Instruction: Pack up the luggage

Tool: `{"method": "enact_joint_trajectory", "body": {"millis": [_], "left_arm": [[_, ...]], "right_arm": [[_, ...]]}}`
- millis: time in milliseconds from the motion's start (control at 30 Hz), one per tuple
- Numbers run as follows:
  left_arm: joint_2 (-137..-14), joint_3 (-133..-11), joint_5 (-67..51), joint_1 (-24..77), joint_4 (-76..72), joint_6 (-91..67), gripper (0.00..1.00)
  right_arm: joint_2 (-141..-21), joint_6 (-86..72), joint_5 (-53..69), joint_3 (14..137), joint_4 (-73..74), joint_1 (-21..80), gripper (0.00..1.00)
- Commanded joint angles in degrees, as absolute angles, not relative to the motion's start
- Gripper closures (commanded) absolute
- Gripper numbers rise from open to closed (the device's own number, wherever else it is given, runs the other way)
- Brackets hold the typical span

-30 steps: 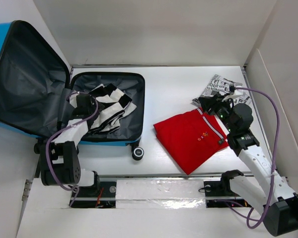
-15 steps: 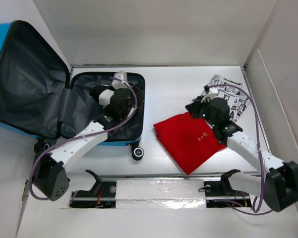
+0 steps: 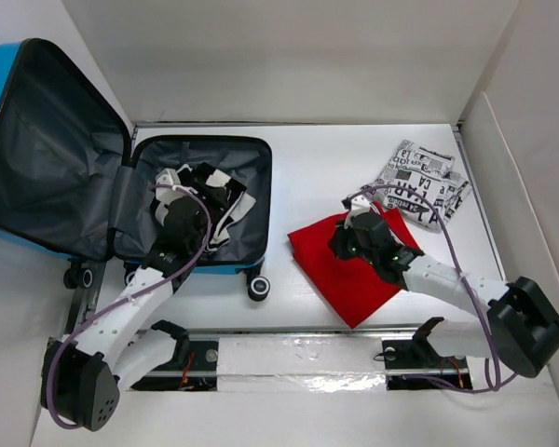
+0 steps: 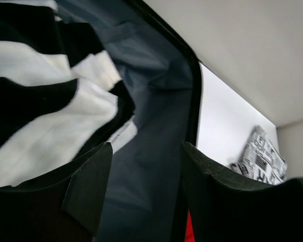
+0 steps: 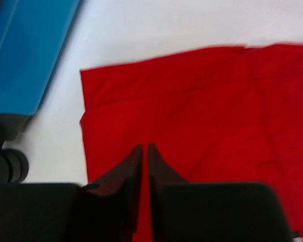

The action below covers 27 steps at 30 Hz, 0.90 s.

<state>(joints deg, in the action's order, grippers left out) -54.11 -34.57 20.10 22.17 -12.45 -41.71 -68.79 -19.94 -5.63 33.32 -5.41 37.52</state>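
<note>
My left fingers [image 4: 86,186], spread apart, hang over striped clothes [image 4: 40,101] inside the luggage [image 4: 151,126]. My right fingers [image 5: 121,176], pinched together, point at the red shirt [image 5: 217,111].

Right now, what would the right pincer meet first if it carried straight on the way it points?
The right pincer would likely meet the red garment straight ahead, though depth is unclear.

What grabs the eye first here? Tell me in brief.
The bright-blue luggage lies wide open at the far left, with a black-and-white striped garment heaped in its lower half. Mid-table, a red garment stands out against the white table, with the right gripper low over it. A newsprint-patterned cloth sits at the far right.
</note>
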Motion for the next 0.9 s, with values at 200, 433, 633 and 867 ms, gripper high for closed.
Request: {"method": "enact_joint_trajectory", "body": {"millis": [200,433,633,867], "left_arm": [[-60.2,-42.3,12.6,35.8,-20.4,-35.7,0.49],[-62.9,-46.1,22.2,53.0,-17.3,-32.3,0.53],[-63.2,-39.9,21.1,53.0,-16.7,-36.3,0.53],[-72.5,-42.6,19.2,53.0,-14.2,-36.4,0.5]], "right_arm": [[-87.6,-24.2,-3.3,36.6,-10.2,40.9,0.55],[-104.7,-25.0,-4.2,55.6,-11.4,35.9,0.57],[-101.8,-23.3,-4.7,56.9,-11.4,32.1,0.58],[-90.7,-23.6,-3.3,39.2,-15.0,25.6,0.6]]}}
